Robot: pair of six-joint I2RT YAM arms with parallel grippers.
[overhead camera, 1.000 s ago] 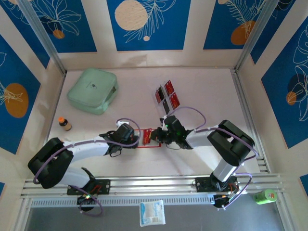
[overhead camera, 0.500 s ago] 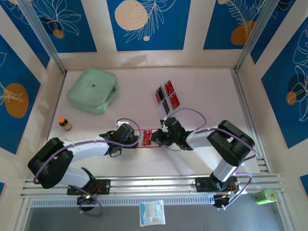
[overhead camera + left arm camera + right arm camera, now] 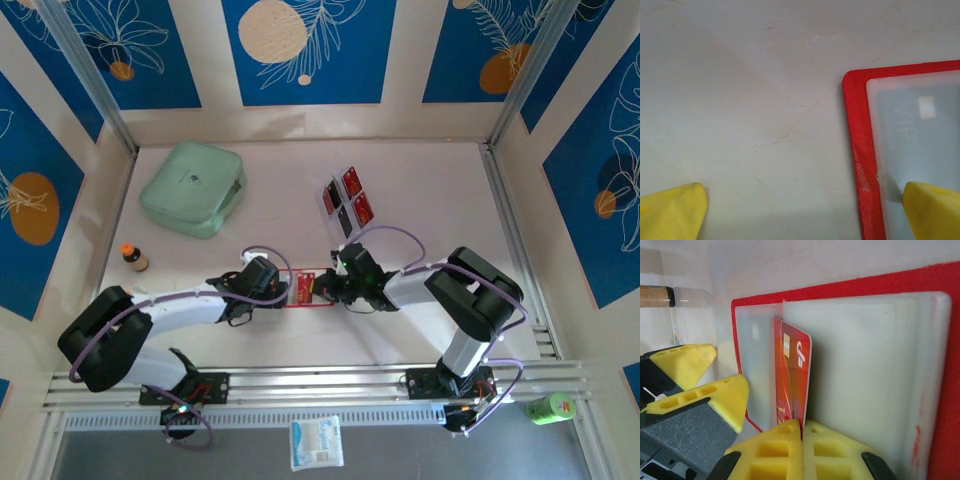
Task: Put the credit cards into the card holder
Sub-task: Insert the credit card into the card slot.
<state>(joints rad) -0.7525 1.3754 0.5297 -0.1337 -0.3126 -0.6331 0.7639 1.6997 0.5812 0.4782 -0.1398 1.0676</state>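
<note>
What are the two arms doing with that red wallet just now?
The right gripper, fingers shut on a red credit card, holds it on edge among the clear pockets of the open card holder. The left gripper is open, one finger over the holder's other side, apparently steadying it. The other credit cards wait farther back on the table.

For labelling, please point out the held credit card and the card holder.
credit card [image 3: 792,375]: right wrist view, red face.
card holder [image 3: 862,150]: left wrist view, red border.
</note>
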